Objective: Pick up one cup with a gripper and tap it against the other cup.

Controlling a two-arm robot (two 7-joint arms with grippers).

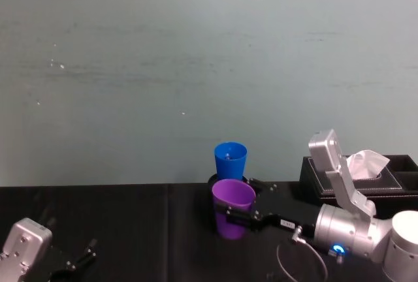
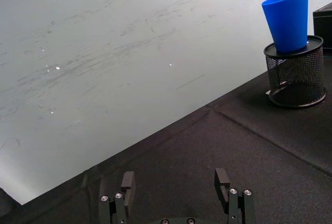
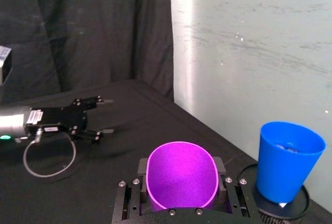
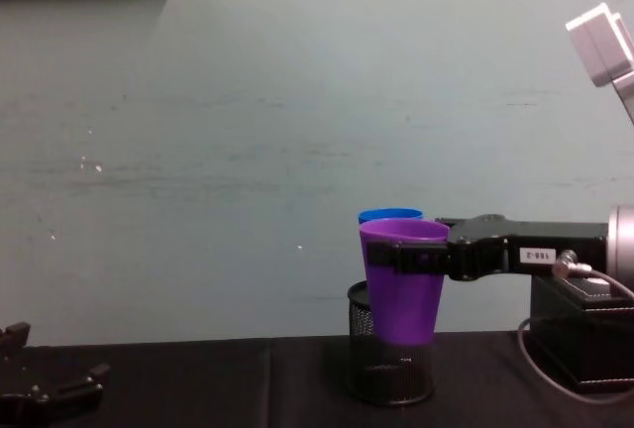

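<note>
The right pincer (image 4: 408, 258) grips the purple plastic tumbler (image 4: 401, 301) above the bench (image 1: 130, 230). Just beyond that pincer, the blue plastic tumbler (image 1: 230, 158) sits on an upturned black wire-mesh holder (image 2: 296, 73); the tap looks already made. The left pincer (image 2: 176, 182) idles wide, well apart.

Purple cup (image 1: 233, 211), blue cup (image 1: 230, 159), black wire-mesh holder (image 2: 296, 78), black tablecloth (image 1: 130, 230), pale green wall (image 1: 196, 66).

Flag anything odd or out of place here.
The blue cup stands on the upturned black wire-mesh pen holder rather than on the table, an odd perch. Nothing else stands out: the right hand holds the purple cup near it, and the left hand rests open.
</note>
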